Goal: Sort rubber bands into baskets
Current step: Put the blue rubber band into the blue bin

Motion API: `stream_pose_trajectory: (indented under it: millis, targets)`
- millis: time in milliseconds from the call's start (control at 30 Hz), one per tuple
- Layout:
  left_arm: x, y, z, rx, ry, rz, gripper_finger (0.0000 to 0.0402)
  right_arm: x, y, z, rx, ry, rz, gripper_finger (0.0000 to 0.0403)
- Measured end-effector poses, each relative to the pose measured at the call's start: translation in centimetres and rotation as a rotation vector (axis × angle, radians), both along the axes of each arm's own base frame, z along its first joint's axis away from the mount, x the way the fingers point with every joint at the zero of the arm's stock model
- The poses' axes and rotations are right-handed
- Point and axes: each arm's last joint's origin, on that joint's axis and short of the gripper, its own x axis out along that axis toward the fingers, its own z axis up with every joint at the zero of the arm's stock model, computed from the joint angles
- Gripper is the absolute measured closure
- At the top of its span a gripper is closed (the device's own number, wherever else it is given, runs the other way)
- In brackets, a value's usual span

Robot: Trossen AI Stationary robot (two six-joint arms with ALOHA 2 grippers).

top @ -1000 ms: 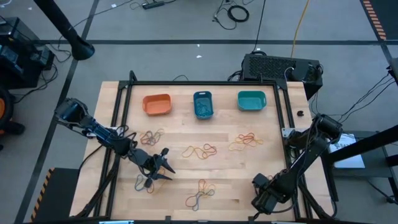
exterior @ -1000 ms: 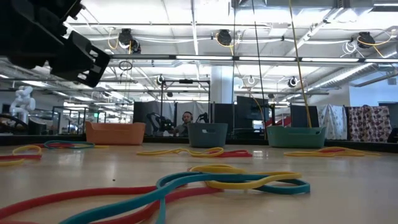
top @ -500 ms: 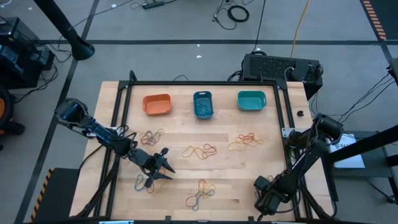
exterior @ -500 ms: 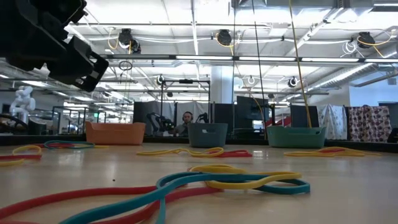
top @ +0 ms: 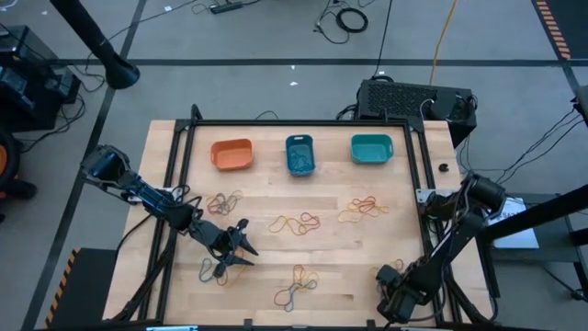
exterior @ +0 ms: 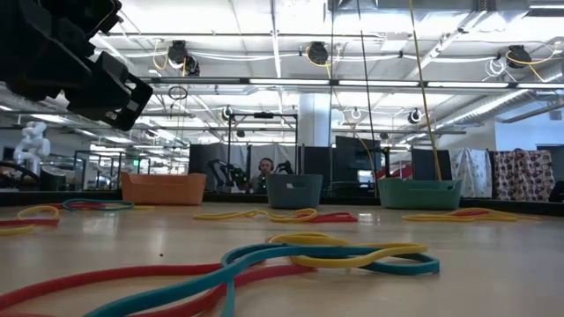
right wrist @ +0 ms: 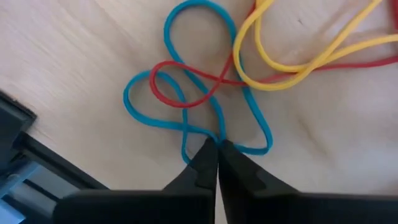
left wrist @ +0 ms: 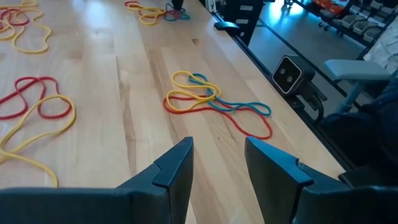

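In the blue basket (top: 299, 154), rubber bands (top: 299, 162) lie heaped.

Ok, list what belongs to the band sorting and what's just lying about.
Job: rubber bands, orange basket, blue basket, teal basket, right gripper shut on a blue band, left gripper open.
Lying about: black box behind the table, floor cables.

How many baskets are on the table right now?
3, in a row along the far edge: orange basket on the left, blue basket in the middle, teal basket on the right. None appear hidden.
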Motion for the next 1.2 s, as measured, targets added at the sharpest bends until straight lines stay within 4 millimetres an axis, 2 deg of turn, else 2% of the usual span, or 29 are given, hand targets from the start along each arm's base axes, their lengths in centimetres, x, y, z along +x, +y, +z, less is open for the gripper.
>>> stream_pose_trajectory:
  millis: [233, 467, 667, 800, 1000, 1100, 1200]
  targets:
    - [0.1, 0.1, 0.0, 0.020, -0.012, 0.036, 0.0249, 0.7, 0.3, 3.1, -0.088, 0.046, 0.077, 0.0402]
    - [0.3, 0.5, 0.1, 0.046, -0.035, 0.069, 0.0249, 1.5, -0.4, 7.6, -0.283, 0.027, 0.151, 0.0402]
    - [0.4, 0.6, 0.3, 0.037, -0.049, 0.081, 0.0249, 2.3, -1.8, 11.5, -0.533, -0.081, 0.210, 0.0403]
    - [0.4, 0.6, 0.2, 0.019, -0.036, 0.087, 0.0249, 3.4, -2.8, 13.3, -0.665, -0.206, 0.254, 0.0403]
    - [0.2, 0.4, -0.2, 0.015, 0.014, 0.090, 0.0249, 5.8, -5.5, 14.8, -0.861, -0.371, 0.322, 0.0403]
    - [0.1, 0.5, -0.4, 0.044, 0.028, 0.091, 0.0249, 7.5, -7.4, 15.1, -0.971, -0.383, 0.352, 0.0402]
    - [0.1, 0.7, -0.2, 0.109, -0.005, 0.110, 0.0249, 9.2, -9.9, 15.2, -1.037, -0.325, 0.387, 0.0402]
